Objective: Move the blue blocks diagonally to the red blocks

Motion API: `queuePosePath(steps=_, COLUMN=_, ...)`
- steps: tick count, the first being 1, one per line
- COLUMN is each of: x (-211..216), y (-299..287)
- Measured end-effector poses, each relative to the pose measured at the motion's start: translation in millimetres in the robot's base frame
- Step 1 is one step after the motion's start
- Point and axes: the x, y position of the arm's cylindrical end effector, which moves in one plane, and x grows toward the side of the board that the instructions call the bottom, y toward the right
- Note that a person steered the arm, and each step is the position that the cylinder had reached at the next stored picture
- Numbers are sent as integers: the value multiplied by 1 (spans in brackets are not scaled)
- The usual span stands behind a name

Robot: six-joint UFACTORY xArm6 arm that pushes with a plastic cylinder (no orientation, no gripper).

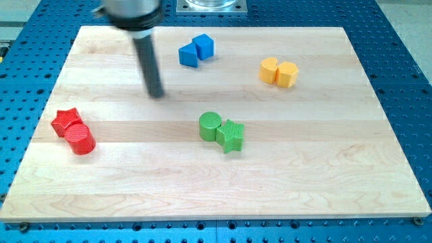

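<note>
Camera view, sole view on record. A pale wooden surface (283, 182) is seen lying on a blue perforated base. No gripper is fitted to this arm, so no jaw state can be reported; the arm ends in a dark rod, and my tip (156, 94) is observed on bare wood, well apart from every block.

The task's things are located as follows. Two blue blocks are found near the view's top, right of my tip: a blue cube (204, 46) and a blue wedge-like block (188, 56), touching each other. The red blocks are found at the view's left edge, below and left of my tip: a red star (66, 120) and a red cylinder (81, 139), also touching.

Also noted are a green cylinder (210, 125) touching a green star (231, 135) at centre, and two yellow blocks (279, 71) at the view's upper right; their exact shapes cannot be made out with confidence.

Handling assessment: the blue blocks are judged small, rigid and light, likely to slide readily on the smooth wood and to rotate or separate if struck off-centre. No grasp is possible; contact is recommended on their upper-right faces, so the push is directed down-left towards the red pair. My tip is currently judged to be on the wrong side for that.
</note>
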Motion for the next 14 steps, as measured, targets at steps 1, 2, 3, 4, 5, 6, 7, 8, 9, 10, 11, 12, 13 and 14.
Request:
queuePosePath(steps=1, x=-29, y=76)
queuePosePath(steps=2, x=-76, y=129)
queuePosePath(steps=3, x=-133, y=116)
queuePosePath(steps=4, x=-133, y=57)
queuePosePath(steps=5, x=-95, y=7)
queuePosePath(steps=6, x=-23, y=-3)
queuePosePath(steps=7, x=-29, y=27)
queuePosePath(steps=8, x=-25, y=-34)
queuePosePath(steps=9, x=8, y=-3)
queuePosePath(steps=10, x=20, y=19)
queuePosePath(steps=11, x=-6, y=38)
queuePosePath(steps=12, x=21, y=157)
queuePosePath(steps=13, x=109, y=191)
queuePosePath(steps=14, x=133, y=129)
